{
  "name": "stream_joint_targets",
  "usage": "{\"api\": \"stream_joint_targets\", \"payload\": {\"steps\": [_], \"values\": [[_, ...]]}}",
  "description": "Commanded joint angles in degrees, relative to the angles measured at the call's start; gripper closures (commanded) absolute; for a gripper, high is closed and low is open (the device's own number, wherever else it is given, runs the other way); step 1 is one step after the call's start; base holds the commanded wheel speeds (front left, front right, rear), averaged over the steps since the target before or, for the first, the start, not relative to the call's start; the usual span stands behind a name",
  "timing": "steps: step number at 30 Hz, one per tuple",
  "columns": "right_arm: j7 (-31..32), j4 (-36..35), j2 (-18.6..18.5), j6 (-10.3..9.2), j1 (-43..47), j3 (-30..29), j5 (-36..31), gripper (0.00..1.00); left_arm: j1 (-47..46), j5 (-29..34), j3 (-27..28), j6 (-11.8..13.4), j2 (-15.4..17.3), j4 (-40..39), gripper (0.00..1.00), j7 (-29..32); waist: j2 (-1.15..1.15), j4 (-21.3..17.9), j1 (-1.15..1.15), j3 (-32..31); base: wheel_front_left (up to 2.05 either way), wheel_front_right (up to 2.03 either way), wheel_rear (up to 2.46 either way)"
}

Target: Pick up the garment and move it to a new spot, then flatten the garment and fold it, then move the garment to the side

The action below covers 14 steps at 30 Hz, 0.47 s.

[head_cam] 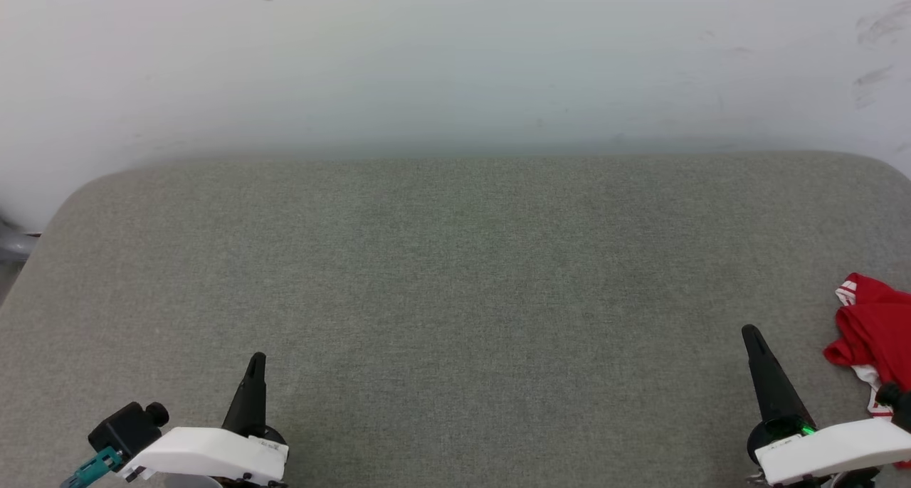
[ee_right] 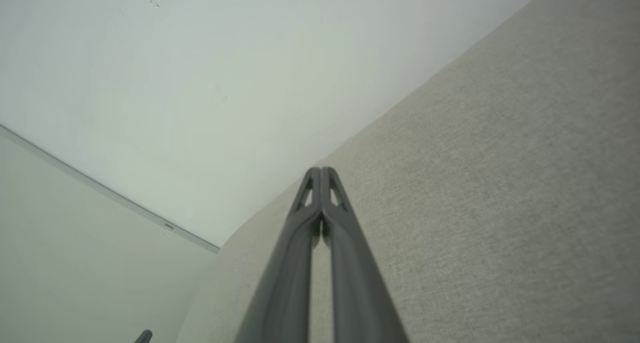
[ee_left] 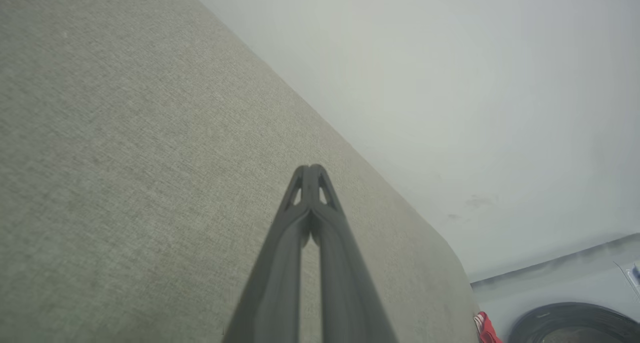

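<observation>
the garment [head_cam: 874, 328] lies bunched in a red heap at the far right of the grey counter [head_cam: 455, 274], running off the picture's edge, just beside my right gripper [head_cam: 749, 329]; a bit of red-and-white striped trim pokes out at the top of the heap, and a white strip shows low down; most of it is cut off, so i can't tell whether any fold hides in that bundle; a heap at the side would suit a shirt waiting to be fetched as well as one set aside, though what i see looks crumpled rather than folded; my right gripper is pressed together, tips meeting, nothing between them; my left gripper [head_cam: 257, 360] is the same, closed on nothing, low on the left and well apart from the shirt; now the cloth itself; i judge it light, soft and limp, a thin knit; it will sag from any single pinch, and layers may come up together or slip; nothing to break, only a risk of snagging or dragging it off the edge; if it's to be lifted, i'd pinch a raised ridge of the heap or the sturdier trimmed edge; for spreading, two holds set apart at the shoulders.
</observation>
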Motion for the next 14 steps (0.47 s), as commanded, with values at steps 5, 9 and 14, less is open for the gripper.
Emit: {"api": "stream_joint_targets", "payload": {"steps": [5,9,14], "values": [[0.3,0.9,-0.5,-0.01,-2.1,0.0,4.9,1.0,-1.9,-4.4,0.9,-0.7,-0.1,-0.2,1.0,1.1,0.0,0.0,0.0,0.1,0.0,0.0,0.0],[0.5,1.8,-0.5,-0.01,-2.6,-0.1,7.7,1.0,-2.2,-7.0,1.3,-1.0,-0.2,0.0,1.0,1.9,0.0,0.0,0.0,0.1,0.0,0.0,0.0],[0.7,2.8,-0.6,-0.01,-3.3,-0.1,11.0,1.0,-2.6,-10.1,1.7,-1.3,-0.5,0.2,1.0,2.7,0.0,0.1,0.0,0.2,0.0,0.0,0.0]]}}
